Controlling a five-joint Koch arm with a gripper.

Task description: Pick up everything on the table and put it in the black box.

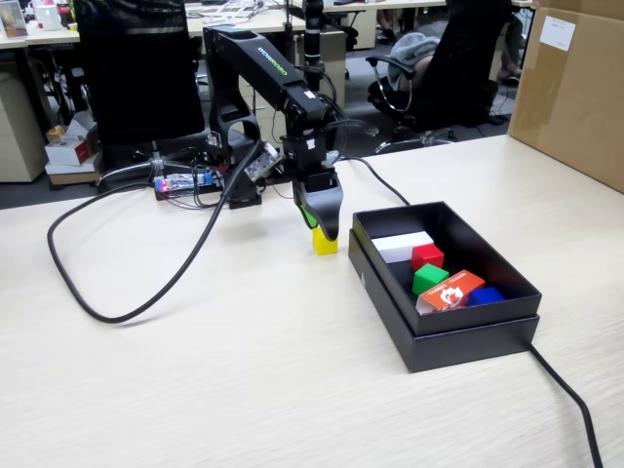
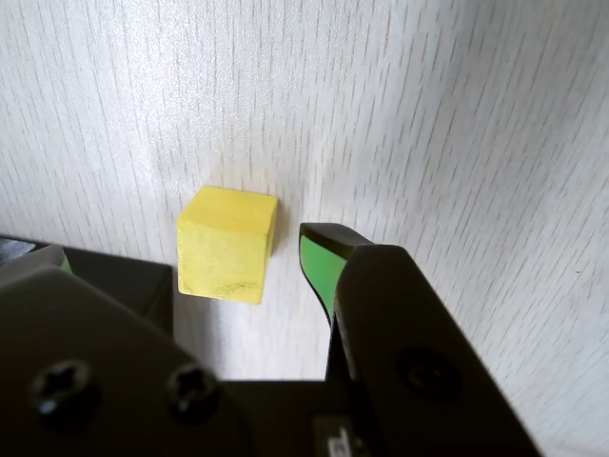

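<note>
Yellow cube (image 1: 324, 241) sits on the table (image 1: 244, 370), just beside the black box (image 1: 468, 327) — red (image 1: 427, 255) and green (image 1: 430, 277) already inside. Gripper (image 2: 238, 262) spread, straddling it; advise descending squarely before closing — one jaw hidden.

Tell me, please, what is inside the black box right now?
The black box holds a white block, a red cube, a green cube, an orange packet and something blue. Its near wall hides part of the floor.

Gripper (image 2: 238, 262) lowered, jaws apart
</note>
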